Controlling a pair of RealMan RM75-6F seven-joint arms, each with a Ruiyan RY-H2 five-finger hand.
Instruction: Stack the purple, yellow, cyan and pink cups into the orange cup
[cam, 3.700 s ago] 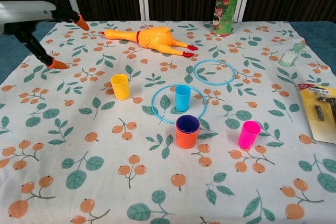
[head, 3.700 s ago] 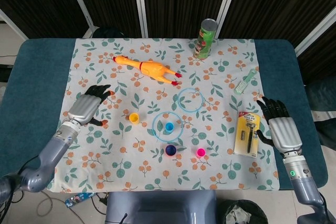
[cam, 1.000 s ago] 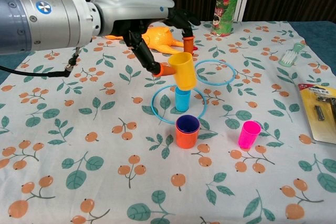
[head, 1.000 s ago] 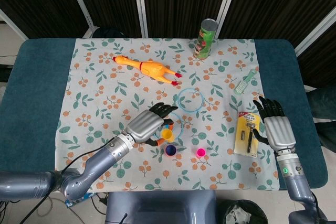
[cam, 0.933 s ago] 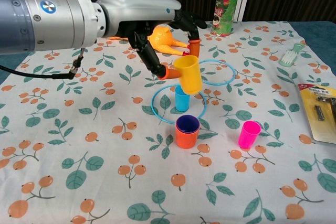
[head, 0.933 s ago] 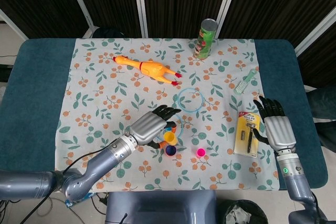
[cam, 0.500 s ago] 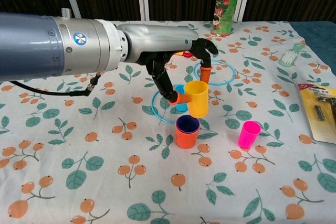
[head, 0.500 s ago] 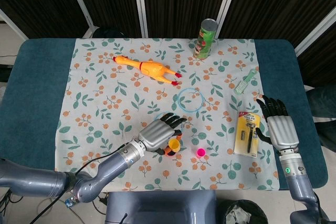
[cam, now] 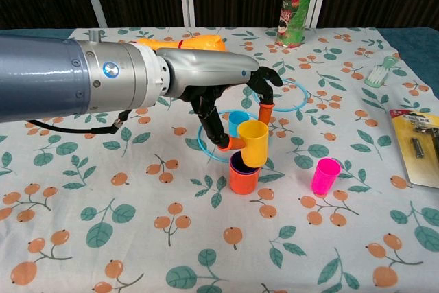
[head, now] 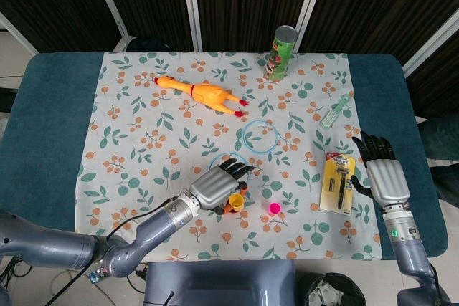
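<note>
My left hand (cam: pixel 219 90) (head: pixel 215 185) pinches the yellow cup (cam: pixel 253 143) (head: pixel 236 201) between thumb and a finger. It holds the cup tilted, its base at the mouth of the orange cup (cam: pixel 243 179), whose purple cup (cam: pixel 239 165) sits nested inside. The cyan cup (cam: pixel 236 120) stands just behind, inside a blue ring (cam: pixel 206 145). The pink cup (cam: pixel 324 175) (head: pixel 274 208) stands to the right on the cloth. My right hand (head: pixel 384 175) hovers level with fingers spread above the table's right edge, holding nothing.
A rubber chicken (head: pixel 203 94), a green can (head: pixel 280 52), a second blue ring (head: pixel 259 136), a small brush (head: pixel 336 111) and a carded razor pack (head: pixel 339 183) lie on the floral cloth (cam: pixel 103 224). My left forearm (cam: pixel 68 80) spans the left half of the chest view.
My left hand has carried the yellow cup from its spot at left across to the orange cup and lowered it to that cup's mouth. The right hand barely moved.
</note>
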